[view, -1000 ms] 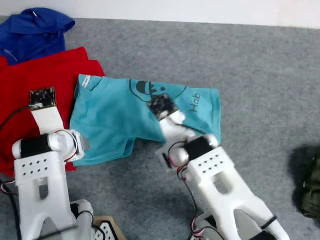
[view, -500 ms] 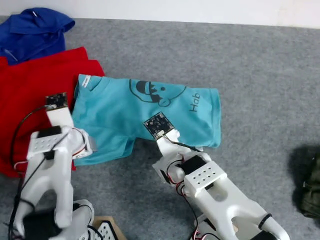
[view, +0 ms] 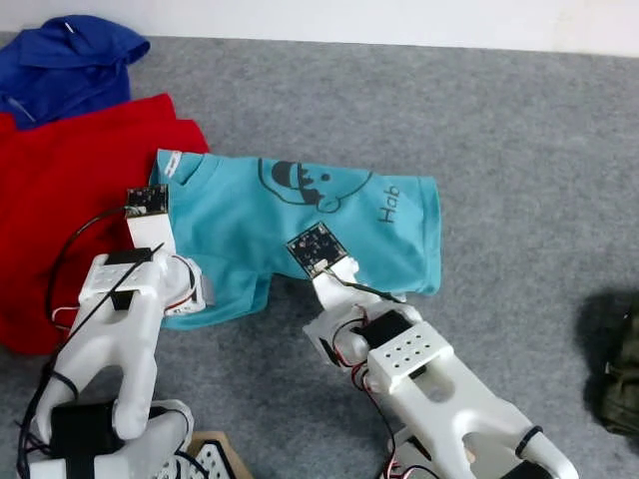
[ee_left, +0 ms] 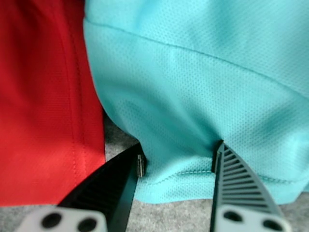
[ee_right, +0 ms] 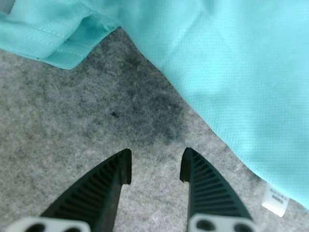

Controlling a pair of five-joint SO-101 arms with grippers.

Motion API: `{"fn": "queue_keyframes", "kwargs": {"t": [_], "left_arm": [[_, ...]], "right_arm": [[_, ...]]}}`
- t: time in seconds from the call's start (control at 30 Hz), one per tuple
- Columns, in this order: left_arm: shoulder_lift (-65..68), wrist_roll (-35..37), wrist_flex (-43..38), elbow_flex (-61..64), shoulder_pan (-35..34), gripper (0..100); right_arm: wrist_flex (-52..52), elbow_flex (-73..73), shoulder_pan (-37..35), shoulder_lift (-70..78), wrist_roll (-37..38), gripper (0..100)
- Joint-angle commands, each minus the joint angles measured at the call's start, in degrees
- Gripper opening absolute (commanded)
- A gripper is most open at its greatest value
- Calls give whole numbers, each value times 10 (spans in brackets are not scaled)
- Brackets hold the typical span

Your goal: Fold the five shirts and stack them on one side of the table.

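A teal shirt [view: 290, 225] lies folded in half lengthwise in the middle of the grey carpet, print side up. My left gripper [ee_left: 177, 162] is open at its left edge, one finger on each side of the teal hem [ee_left: 193, 171], beside the red shirt [ee_left: 43, 106]. The left arm [view: 130, 299] stands over that border in the high view. My right gripper [ee_right: 156, 154] is open above bare carpet just off the teal shirt's [ee_right: 241, 82] near edge, holding nothing. A red shirt [view: 70, 190] lies flat at the left, and a blue shirt [view: 65, 65] is bunched at the far left corner.
A dark green garment [view: 621, 374] sits at the right edge. The grey carpet [view: 519, 130] lies bare to the right of the teal shirt. A white wall runs along the far side. A white label [ee_right: 275, 199] hangs at the teal shirt's edge.
The left arm has swung from over the red shirt rightward to the teal shirt's left edge. The right arm lowered toward the carpet by the teal shirt's near edge, then stayed put.
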Motion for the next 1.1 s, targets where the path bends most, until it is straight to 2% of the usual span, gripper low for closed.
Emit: {"fn": "queue_keyframes", "kwargs": {"t": [0.0, 0.47, 0.6, 0.73, 0.87, 1.07], "left_arm": [[0, 4, 13, -4, 15, 248], [0, 0, 16, 0, 30, 248], [-2, -41, 33, -2, 57, 248], [-5, -44, 33, -6, 57, 249], [0, -75, 34, -18, 32, 249], [-6, -81, 55, -22, -31, 252]], "right_arm": [[-8, -1, -3, -14, -1, 176], [-8, 0, -2, -14, 24, 176], [-8, 0, -2, -14, 25, 176], [-8, 0, -2, -14, 26, 176], [-8, 0, -2, -14, 26, 176], [-7, 0, -2, -13, 26, 176]]}}
